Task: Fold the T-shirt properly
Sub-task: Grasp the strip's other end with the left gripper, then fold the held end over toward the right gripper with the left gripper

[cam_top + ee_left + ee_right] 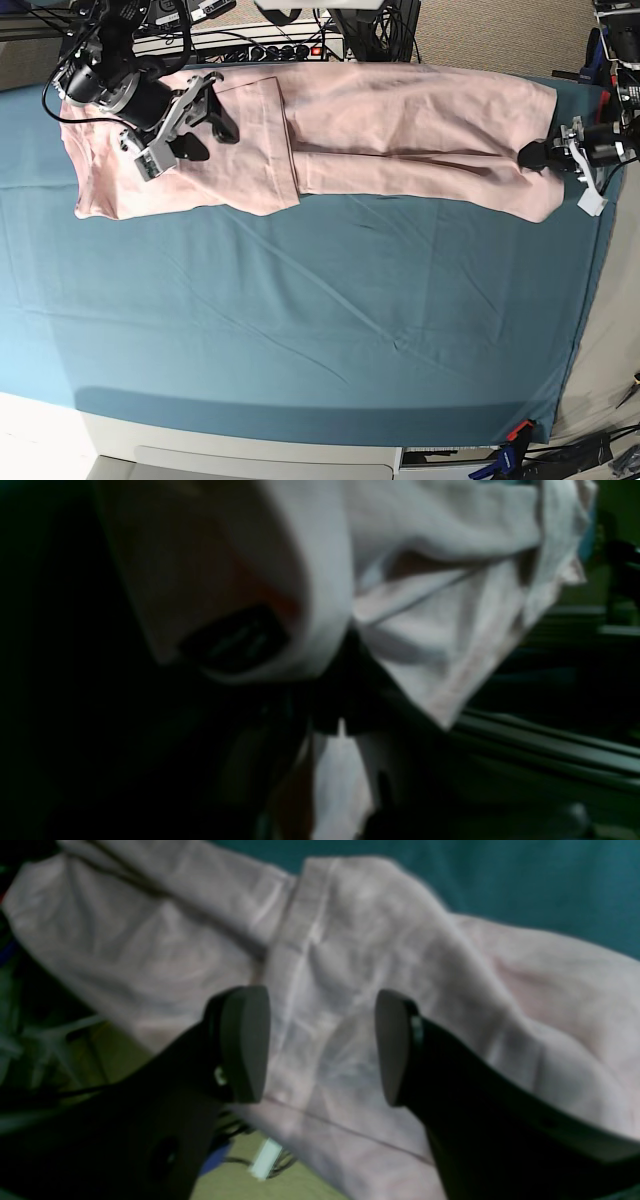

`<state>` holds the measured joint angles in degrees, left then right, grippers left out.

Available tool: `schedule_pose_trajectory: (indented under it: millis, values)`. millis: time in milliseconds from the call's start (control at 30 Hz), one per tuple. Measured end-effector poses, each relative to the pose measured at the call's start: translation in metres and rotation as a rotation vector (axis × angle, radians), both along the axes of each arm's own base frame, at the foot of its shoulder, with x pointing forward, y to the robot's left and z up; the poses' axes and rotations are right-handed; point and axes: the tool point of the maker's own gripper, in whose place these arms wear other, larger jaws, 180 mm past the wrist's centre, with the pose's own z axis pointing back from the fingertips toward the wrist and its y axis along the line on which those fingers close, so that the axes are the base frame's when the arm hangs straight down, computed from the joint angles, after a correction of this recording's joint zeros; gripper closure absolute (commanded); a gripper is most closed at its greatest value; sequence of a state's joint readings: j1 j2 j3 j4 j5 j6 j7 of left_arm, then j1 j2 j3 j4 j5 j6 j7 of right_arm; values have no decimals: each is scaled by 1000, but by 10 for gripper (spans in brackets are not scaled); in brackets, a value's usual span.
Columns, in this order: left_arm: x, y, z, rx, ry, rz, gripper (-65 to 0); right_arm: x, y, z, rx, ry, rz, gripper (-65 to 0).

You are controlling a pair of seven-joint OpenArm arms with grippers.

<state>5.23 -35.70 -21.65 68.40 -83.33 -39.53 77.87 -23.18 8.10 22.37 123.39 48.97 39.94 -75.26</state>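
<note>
T-shirt (400, 120): soft matt cotton, creased. Teal sheet (300, 330): matt cloth, wrinkled.

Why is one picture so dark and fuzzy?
Left wrist view: the camera sits right against the T-shirt, so little light gets in and the cloth blurs. Right wrist view: softly blurred too. Base view: bright and sharp from above.

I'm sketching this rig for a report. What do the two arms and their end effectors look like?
Both arms are dark, mostly black. The right end effector has two curved black fingers ending in flat grey oval pads, mounted on a silver-grey bracket with black cabling running along the arm. The left end effector is smaller in the base view, black with a silvery wrist section; finer detail is not visible.
</note>
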Motion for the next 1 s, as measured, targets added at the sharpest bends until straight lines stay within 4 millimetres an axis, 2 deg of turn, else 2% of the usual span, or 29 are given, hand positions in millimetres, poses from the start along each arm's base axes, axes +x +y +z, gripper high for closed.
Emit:
schedule_pose_trajectory:
  millis: [100, 200, 300, 400, 500, 567, 700, 833, 1000]
  values:
    - [-2, -9, 8, 26, -21, -71, 0, 7, -23, -8, -134, -21, -56, -335]
    - [3, -30, 26, 36, -106, -135, 0, 19, -46, -8, -241, -48, -140, -335]
    - [3, -58, 48, 44, -208, -214, 0, 27, -60, -5, -303, -67, -192, -335]
    - [-11, -94, 64, 34, -275, -327, 0, 33, -67, -2, -319, -83, -231, -335]
    - [-31, -137, 66, -7, -297, -444, 0, 35, -80, -1, -358, -88, -295, -335]
    - [-35, -159, 59, -3, -304, -478, 0, 34, -91, -2, -400, -80, -342, -335]
    - [-27, -195, 53, 1, -347, -507, 0, 33, -110, -1, -467, -80, -418, -335]
    - [-14, -235, 64, -35, -425, -532, 0, 30, -131, 6, -482, -91, -496, -335]
    - [-15, -283, 70, -98, -461, -581, 0, 22, -157, 15, -509, -98, -575, -335]
